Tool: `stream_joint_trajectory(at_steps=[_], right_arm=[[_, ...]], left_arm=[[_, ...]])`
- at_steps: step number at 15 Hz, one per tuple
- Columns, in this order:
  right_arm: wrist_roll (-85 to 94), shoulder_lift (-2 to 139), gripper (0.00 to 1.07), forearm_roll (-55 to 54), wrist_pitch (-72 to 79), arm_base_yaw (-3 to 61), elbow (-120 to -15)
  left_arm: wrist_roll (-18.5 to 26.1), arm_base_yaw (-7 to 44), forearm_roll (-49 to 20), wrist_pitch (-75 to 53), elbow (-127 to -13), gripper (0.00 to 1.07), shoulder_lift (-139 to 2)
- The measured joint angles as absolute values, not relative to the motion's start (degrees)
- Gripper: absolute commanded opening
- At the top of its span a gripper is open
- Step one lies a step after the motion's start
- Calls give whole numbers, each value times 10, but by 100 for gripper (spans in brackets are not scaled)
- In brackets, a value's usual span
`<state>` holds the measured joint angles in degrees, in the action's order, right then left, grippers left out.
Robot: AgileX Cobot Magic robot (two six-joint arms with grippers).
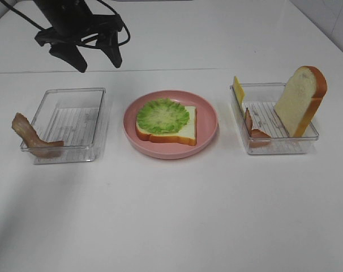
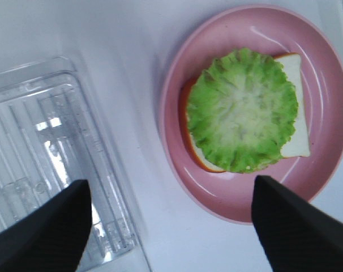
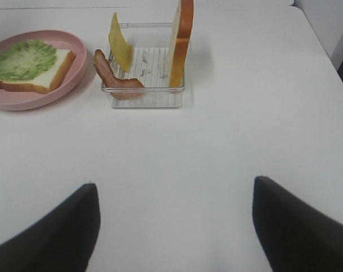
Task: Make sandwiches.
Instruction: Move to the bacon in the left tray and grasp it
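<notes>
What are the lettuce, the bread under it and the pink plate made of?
The lettuce is likely soft plastic or rubber, matte; its ruffles are very even. The bread seems to be foam or plastic, matte, with a smooth face and a uniform orange crust. The plate is probably hard plastic, glossy; it shows bright reflections.

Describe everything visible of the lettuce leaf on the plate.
The lettuce leaf is round and ruffled, bright green at the rim, paler toward the middle, plastic-looking. It lies flat on a white bread slice with orange-brown crust, covering most of it, on the pink plate. Nothing rests on it or grips it.
</notes>
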<state>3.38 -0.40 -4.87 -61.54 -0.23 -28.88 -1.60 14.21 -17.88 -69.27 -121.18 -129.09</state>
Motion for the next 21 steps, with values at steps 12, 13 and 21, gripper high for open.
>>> stream_joint_trajectory(at_steps=[12, 13, 21], right_arm=[[34, -4, 71, -57, -615, -2, -289], [34, -4, 71, -57, -615, -2, -289], [34, -4, 71, -57, -615, -2, -289]], left_arm=[[-74, 111, -7, -697, -1004, 74, -1144], [-81, 99, -7, -699, -981, 74, -1144], [-91, 68, -6, -670, -874, 74, -1143]])
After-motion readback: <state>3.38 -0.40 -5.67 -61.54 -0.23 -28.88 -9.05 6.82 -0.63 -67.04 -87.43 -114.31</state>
